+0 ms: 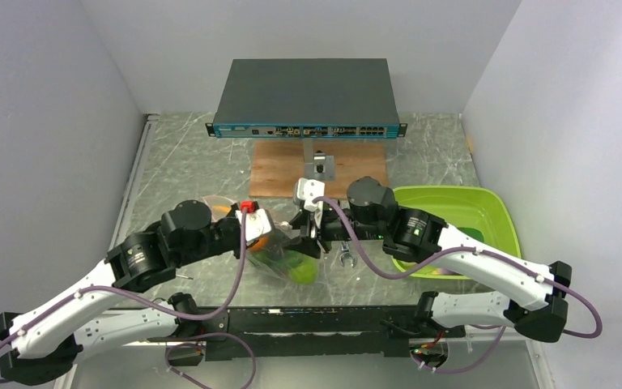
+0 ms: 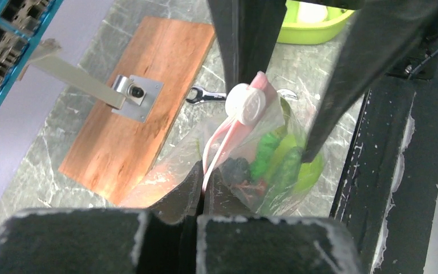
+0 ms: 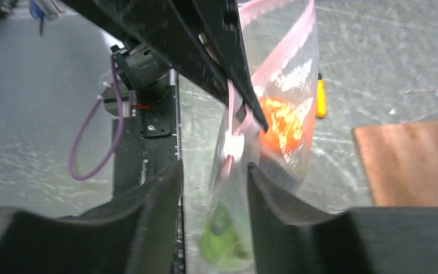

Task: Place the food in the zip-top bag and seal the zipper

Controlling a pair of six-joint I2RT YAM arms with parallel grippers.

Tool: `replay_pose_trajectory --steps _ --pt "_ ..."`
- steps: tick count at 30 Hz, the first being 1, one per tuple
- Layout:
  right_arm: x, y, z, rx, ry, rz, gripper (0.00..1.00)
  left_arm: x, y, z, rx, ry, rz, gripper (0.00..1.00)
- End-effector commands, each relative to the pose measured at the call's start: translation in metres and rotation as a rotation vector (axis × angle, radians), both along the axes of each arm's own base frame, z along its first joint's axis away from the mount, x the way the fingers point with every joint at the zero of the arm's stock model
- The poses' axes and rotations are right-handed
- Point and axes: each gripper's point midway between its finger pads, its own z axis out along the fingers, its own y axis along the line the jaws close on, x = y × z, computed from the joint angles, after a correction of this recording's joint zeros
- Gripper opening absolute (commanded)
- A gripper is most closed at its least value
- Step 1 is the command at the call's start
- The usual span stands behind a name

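The clear zip-top bag (image 1: 286,258) hangs between my two grippers at mid-table. Its food shows through: green pieces (image 2: 285,160), dark grapes (image 2: 236,170), an orange piece (image 3: 282,123). My left gripper (image 2: 205,171) is shut on the pinkish zipper strip (image 2: 219,142) at one end of the mouth. The pale round slider tab (image 2: 246,104) sits further along the strip. My right gripper (image 3: 214,168) is open, its fingers on either side of the bag's edge by the slider (image 3: 234,145), with a gap showing on its left side. In the top view the left gripper (image 1: 269,235) and right gripper (image 1: 312,235) nearly meet.
A lime-green tray (image 1: 453,219) stands at the right. A wooden board (image 1: 283,170) with a metal bracket (image 1: 321,166) lies behind the bag, and a network switch (image 1: 306,97) behind that. A wrench (image 1: 345,259) lies beside the bag. An orange-handled screwdriver (image 3: 320,98) lies past it.
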Motion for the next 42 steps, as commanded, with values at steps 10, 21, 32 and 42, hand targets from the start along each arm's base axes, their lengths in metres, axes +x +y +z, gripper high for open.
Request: replay_pose_trajectory --steps 10,21,32,42 --pt "0.002 0.002 0.017 0.263 0.077 -0.088 0.55 -0.016 0.008 0.018 -0.346 0.108 0.060 0.00" --pt "-0.002 0.021 0.028 0.260 0.099 -0.016 0.39 -0.018 0.011 0.024 -0.386 0.179 0.099 0.00" --pt "-0.006 0.014 0.024 0.246 0.083 -0.005 0.00 -0.042 0.005 0.030 -0.368 0.290 0.004 0.57" --pt "-0.024 0.012 0.015 0.198 0.098 0.094 0.00 -0.065 -0.014 0.073 -0.374 0.239 -0.211 0.75"
